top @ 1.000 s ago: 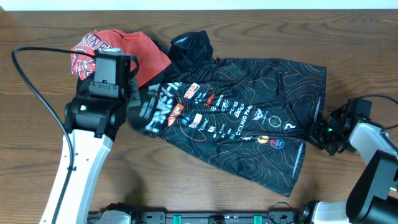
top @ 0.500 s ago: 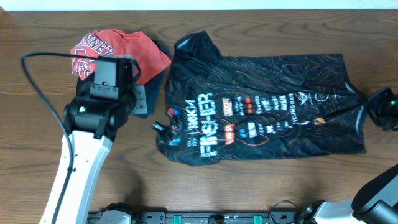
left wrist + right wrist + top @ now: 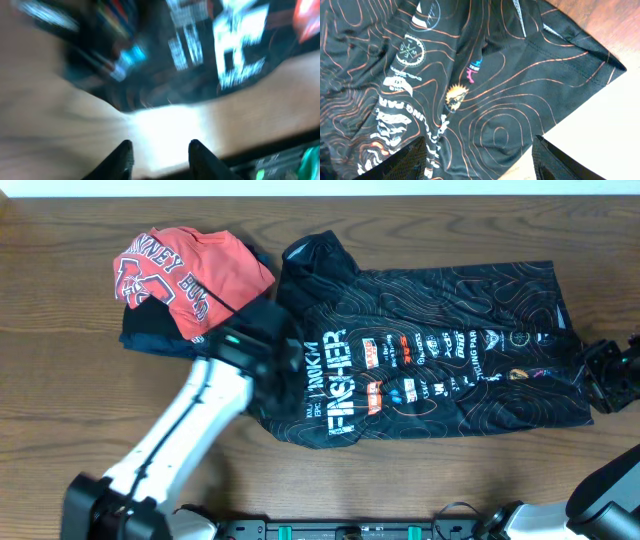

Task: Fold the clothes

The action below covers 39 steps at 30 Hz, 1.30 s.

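1. Black jersey (image 3: 430, 370): spread flat, lettering up, centre-right on the desk (image 3: 60, 400).
2. Left claw (image 3: 161, 150): fingers apart, at the jersey's left edge.
3. Right claw (image 3: 480, 162): fingers apart, over its right edge.
4. Red T-shirt (image 3: 185, 270): far-left, beside the collar.

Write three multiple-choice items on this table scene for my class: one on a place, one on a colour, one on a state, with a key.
1. Seen from overhead, where is the red T-shirt?
A. left of the black jersey
B. on top of it
C. right of it

2. What colour is the jersey's big lettering?
A. yellow
B. white
C. green

3. How does the jersey lie?
A. bunched in a ball
B. lifted off the wood
C. spread out on the table

Key:
1 A, it sits beyond the jersey's collar end, on a navy garment.
2 B, "FINISHER" reads white on black.
3 C, it lies flat on the wood.
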Each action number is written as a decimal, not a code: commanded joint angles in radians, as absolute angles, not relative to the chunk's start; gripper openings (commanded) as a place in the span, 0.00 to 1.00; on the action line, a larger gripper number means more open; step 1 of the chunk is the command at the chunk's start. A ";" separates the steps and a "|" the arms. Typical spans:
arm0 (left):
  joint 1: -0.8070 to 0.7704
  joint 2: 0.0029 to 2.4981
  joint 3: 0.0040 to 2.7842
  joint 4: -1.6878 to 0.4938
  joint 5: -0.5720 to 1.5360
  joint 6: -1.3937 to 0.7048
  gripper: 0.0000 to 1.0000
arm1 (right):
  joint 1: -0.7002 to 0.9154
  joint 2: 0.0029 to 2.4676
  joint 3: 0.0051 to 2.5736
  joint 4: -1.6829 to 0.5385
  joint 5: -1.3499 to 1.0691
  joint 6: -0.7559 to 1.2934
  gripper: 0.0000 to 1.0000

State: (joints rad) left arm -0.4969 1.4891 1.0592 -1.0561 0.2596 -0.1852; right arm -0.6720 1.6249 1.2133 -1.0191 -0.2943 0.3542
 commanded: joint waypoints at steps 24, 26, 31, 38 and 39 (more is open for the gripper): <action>-0.668 1.627 0.899 -0.830 0.206 -0.264 0.06 | -0.673 1.621 1.223 -1.022 -0.319 0.317 0.66; -0.668 1.595 0.977 -0.929 0.172 -0.264 0.06 | -0.673 1.621 1.223 -1.022 -0.319 0.317 0.66; -0.668 1.517 1.150 -1.074 0.010 -0.226 0.06 | -0.673 1.621 1.223 -1.022 -0.319 0.317 0.67; -0.661 1.518 1.181 -0.933 -0.171 -0.164 0.06 | -0.673 1.621 1.223 -1.022 -0.319 0.317 0.67; -0.655 1.533 1.181 -0.908 -0.201 -0.161 0.06 | -0.673 1.621 1.223 -1.022 -0.319 0.317 0.67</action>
State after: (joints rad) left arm -0.6674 1.4925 1.1801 -0.9352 -0.0574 -0.2012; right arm -0.6720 1.6249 1.2133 -1.0214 -0.3107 0.3290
